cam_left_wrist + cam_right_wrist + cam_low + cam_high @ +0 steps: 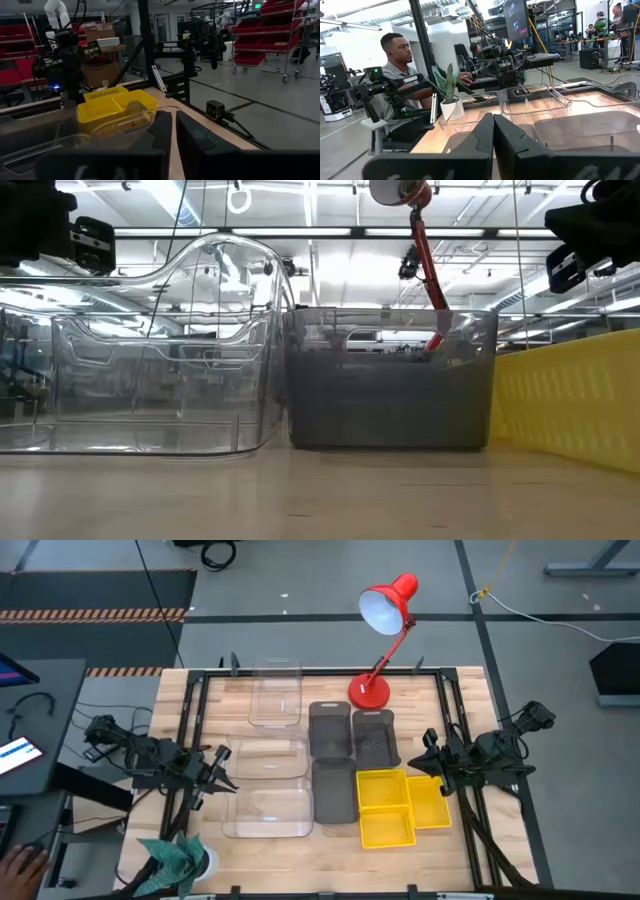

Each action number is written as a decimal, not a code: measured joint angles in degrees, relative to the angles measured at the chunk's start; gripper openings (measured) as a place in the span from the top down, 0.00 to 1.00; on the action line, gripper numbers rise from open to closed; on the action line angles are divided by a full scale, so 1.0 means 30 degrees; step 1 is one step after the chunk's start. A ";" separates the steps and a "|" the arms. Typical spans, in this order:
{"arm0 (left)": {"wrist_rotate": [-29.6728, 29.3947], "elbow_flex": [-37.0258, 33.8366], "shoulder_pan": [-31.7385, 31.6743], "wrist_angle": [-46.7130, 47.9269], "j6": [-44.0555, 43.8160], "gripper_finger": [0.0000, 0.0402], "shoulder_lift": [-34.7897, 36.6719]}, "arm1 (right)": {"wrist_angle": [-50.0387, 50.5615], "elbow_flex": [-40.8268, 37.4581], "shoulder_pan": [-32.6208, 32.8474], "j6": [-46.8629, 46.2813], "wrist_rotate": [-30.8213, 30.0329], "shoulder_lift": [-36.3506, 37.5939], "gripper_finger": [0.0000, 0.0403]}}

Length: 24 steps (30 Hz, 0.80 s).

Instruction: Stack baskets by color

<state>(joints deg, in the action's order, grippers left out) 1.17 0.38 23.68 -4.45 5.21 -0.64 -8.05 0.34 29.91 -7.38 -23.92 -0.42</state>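
On the wooden surface (200, 880), between the two arms, lie shallow rectangular baskets with rounded corners, sorted roughly by colour into three groups. Toward the left arm: three clear see-through ones, the largest kind — one (275, 693) at the far edge, one (268, 758) in the middle, one (268, 812) nearest the front, the last two touching or nearly so. In the centre: dark grey ones, one (329, 729) and another (375, 736) side by side just in front of the red desk lamp (385, 630), a third (335, 791) in front of them, touching the yellow group. Toward the right arm: bright yellow ones, with ribbed or slotted walls, one (385, 808) at the front, one (430, 801) just behind it, a third beside them on the right-arm side, overlapping or touching; cannot tell which. Nothing seen inside any basket; all open side up, none clearly nested. In the low view, a clear basket (140, 350), a grey one (390, 380) and a yellow wall (570, 405) in a row, touching or nearly.

Left end effector (222, 772) above the surface's left side, just beside the middle clear basket, fingers drawn close together, holding nothing visible. Right end effector (427, 757) near the right edge, just beside the yellow group, fingers pressed together, empty. At the front left corner, a small potted plant (175, 862). Beyond the surface, in the right wrist view, a seated person (400, 75).
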 joint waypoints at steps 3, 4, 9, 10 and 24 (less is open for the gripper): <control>0.0000 0.0002 0.0005 -0.0004 0.0000 0.93 -0.0003 | -0.0001 -0.0002 0.0001 -0.0006 0.0000 0.0005 0.97; -0.0001 0.0001 0.0007 -0.0001 0.0000 0.93 0.0000 | 0.0005 -0.0001 0.0000 0.0000 0.0000 0.0005 0.97; 0.0000 0.0002 0.0005 -0.0003 0.0000 0.91 -0.0003 | -0.0002 -0.0002 0.0002 -0.0004 -0.0007 0.0000 0.97; 0.0000 -0.0002 0.0003 0.0000 0.0000 0.91 -0.0003 | 0.0000 -0.0002 0.0002 0.0000 -0.0005 0.0005 0.97; 0.0000 0.0002 0.0007 -0.0004 0.0000 0.92 -0.0001 | 0.0004 0.0005 0.0000 -0.0002 -0.0006 0.0000 0.97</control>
<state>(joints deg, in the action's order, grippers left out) 1.17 0.38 23.70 -4.46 5.21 -0.65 -8.04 0.36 29.91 -7.38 -23.94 -0.42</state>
